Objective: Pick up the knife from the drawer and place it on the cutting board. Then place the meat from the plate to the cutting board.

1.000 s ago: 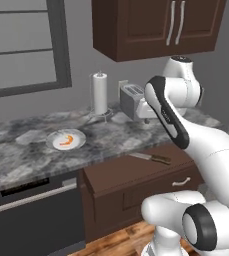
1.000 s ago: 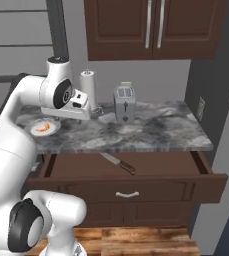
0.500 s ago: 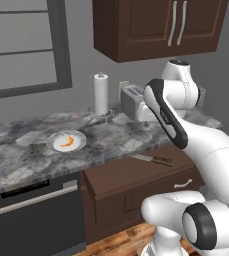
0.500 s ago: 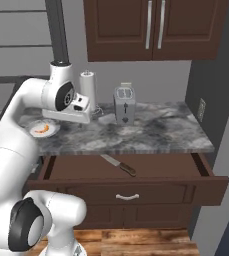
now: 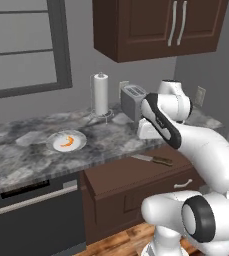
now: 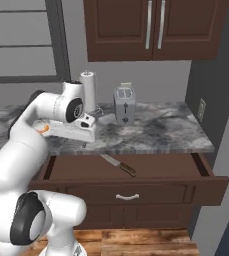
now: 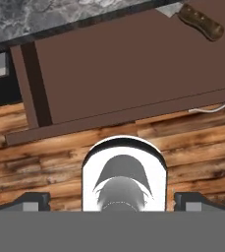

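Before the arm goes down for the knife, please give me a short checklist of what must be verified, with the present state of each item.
1. Drawer pulled out, inside reachable: ok.
2. Knife lying flat in the drawer, nothing on top of it: ok.
3. Gripper open and holding nothing: ok.
4. Gripper over the knife: not ok; in the hand view the knife's handle sits in the far upper corner, away from the finger tips.
5. Meat on the plate, ready for the second step: ok.
6. Cutting board free to receive the knife: cannot tell.
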